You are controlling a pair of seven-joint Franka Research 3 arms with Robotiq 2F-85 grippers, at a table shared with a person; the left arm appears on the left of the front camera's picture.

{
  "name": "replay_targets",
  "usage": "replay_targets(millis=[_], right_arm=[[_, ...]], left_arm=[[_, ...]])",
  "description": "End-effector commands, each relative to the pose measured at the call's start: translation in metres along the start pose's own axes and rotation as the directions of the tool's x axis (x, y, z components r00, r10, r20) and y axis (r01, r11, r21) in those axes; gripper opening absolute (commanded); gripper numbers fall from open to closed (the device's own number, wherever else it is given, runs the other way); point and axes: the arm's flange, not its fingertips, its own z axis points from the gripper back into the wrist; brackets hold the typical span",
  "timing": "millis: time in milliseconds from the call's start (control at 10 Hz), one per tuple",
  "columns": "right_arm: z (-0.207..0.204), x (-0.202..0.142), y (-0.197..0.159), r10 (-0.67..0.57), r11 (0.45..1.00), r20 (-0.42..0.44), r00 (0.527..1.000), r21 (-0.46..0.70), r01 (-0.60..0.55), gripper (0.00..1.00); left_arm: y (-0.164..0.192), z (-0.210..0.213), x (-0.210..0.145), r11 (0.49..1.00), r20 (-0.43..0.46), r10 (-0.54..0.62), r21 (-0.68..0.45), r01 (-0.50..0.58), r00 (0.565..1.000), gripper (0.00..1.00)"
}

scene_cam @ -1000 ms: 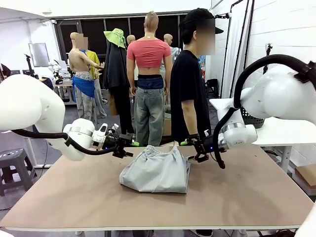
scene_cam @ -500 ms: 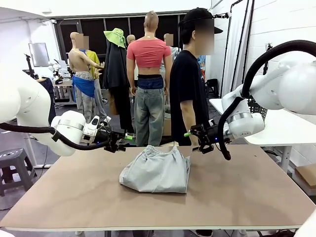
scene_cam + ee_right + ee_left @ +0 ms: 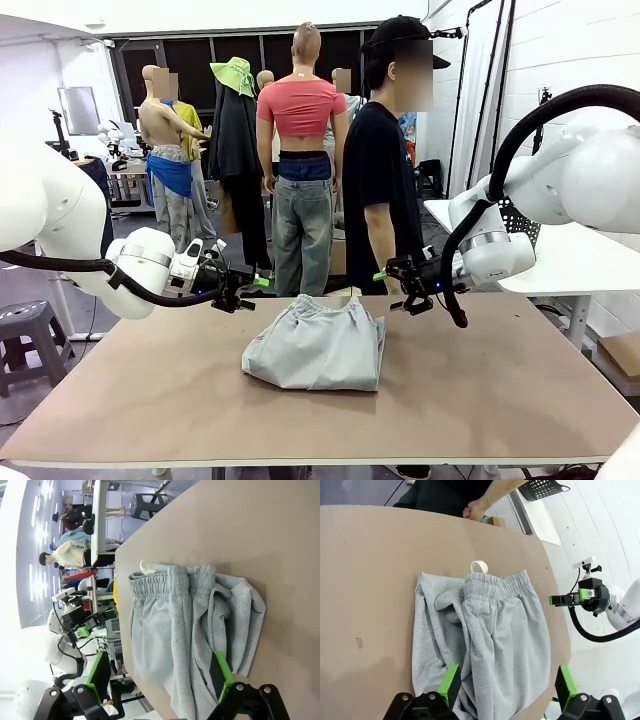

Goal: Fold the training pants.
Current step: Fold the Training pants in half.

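Observation:
The light grey training pants [image 3: 316,345] lie folded in a bundle in the middle of the brown table [image 3: 500,400], waistband toward the far edge. The left wrist view shows the pants [image 3: 485,630] with their gathered waistband and a white loop at the top. My left gripper [image 3: 250,288] hovers open, up and to the left of the pants, its green pads [image 3: 451,680] wide apart with nothing between them. On the other side my right gripper [image 3: 392,280] hangs open above the pants' right corner, apart from the cloth [image 3: 185,650].
A person in a black T-shirt [image 3: 380,190] stands at the far edge of the table, one hand [image 3: 475,510] near the table rim. A black mesh basket [image 3: 510,240] rests on a white table at the right.
Both grippers have drawn back and up from the pants' far corners, the left one leftward, the right one rightward. The pants lie as before.

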Motion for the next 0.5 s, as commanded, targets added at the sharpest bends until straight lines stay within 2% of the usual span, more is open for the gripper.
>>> replay_targets(millis=[0, 400], right_arm=[[-0.0026, 0.0031, 0.0007, 0.004, 1.0, 0.002, 1.0, 0.005, -0.004, 1.0], [-0.0026, 0.0031, 0.0007, 0.004, 1.0, 0.002, 1.0, 0.005, -0.004, 1.0]], left_arm=[[-0.0004, 0.0002, 0.0052, 1.0, 0.008, -0.004, -0.003, 0.004, 1.0, 1.0], [-0.0004, 0.0002, 0.0052, 1.0, 0.008, -0.004, -0.003, 0.004, 1.0, 1.0]])
